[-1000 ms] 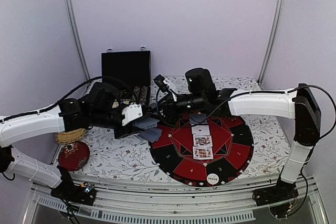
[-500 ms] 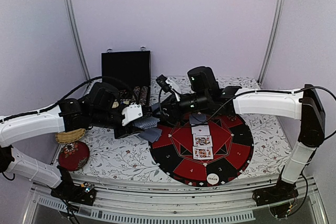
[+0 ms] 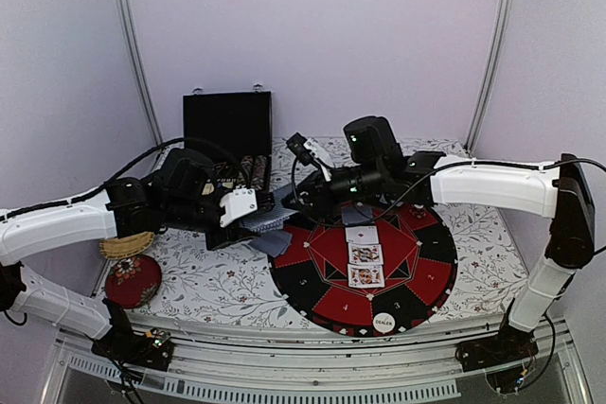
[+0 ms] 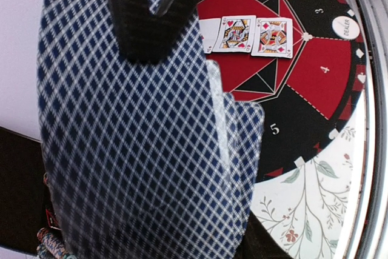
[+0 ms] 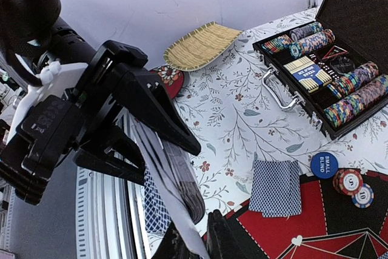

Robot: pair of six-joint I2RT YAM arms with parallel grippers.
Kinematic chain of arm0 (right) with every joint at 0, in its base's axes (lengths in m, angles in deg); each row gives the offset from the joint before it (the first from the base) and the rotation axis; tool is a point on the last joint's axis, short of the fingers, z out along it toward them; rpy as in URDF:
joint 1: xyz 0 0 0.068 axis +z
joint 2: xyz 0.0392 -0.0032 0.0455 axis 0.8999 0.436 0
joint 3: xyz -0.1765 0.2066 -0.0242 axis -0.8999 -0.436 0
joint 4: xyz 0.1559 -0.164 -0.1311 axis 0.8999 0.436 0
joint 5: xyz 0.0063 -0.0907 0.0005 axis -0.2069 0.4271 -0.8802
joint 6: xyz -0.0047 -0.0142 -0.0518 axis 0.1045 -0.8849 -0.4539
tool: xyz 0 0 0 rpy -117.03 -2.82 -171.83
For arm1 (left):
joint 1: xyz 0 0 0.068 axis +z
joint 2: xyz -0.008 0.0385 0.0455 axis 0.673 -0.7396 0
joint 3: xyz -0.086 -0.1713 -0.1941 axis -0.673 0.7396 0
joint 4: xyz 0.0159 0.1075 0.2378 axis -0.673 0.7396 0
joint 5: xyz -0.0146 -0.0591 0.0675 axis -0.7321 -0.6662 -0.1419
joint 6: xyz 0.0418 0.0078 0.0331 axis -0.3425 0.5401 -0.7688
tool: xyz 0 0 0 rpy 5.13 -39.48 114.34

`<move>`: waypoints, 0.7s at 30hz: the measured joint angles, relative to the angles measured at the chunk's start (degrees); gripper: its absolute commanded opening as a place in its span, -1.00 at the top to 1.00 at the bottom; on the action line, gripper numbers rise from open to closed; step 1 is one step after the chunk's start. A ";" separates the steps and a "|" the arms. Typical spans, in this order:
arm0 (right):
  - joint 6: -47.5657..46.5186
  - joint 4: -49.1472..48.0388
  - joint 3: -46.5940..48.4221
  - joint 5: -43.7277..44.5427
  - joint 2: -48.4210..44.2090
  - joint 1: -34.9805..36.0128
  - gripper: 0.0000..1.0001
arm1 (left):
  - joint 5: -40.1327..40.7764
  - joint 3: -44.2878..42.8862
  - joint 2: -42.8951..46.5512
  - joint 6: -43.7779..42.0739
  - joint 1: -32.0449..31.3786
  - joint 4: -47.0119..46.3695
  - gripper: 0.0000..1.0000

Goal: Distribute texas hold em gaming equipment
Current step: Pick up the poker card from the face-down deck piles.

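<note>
Right wrist view: right gripper [image 5: 200, 248] is pinching 1 white-faced card [image 5: 165, 189] off the blue-checked card stack [image 3: 267, 222], which left gripper [image 3: 248, 220] is clamping beside the round red-and-black mat's [image 3: 317, 305] left edge; sliding it out flat seems safest.

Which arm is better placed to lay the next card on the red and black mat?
Probably the right. The right tool is at the edge of the deck that the left tool holds, and the mat lies just beside it. The left tool is occupied as the holder.
</note>
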 measured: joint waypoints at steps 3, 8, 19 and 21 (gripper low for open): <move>-0.15 1.05 -0.57 0.15 -1.18 0.00 0.94 | 0.02 0.00 0.00 0.00 0.00 0.00 0.12; -0.20 2.12 -0.61 0.35 -2.54 0.11 0.96 | 0.02 0.00 0.00 0.00 0.00 0.00 0.12; -0.57 4.74 -1.18 0.68 -8.00 -0.55 0.97 | -0.02 0.00 0.00 0.00 0.00 -0.02 0.12; 0.24 4.46 -1.51 -0.96 -10.29 -2.25 0.97 | -0.02 0.00 0.00 0.00 0.00 0.00 0.12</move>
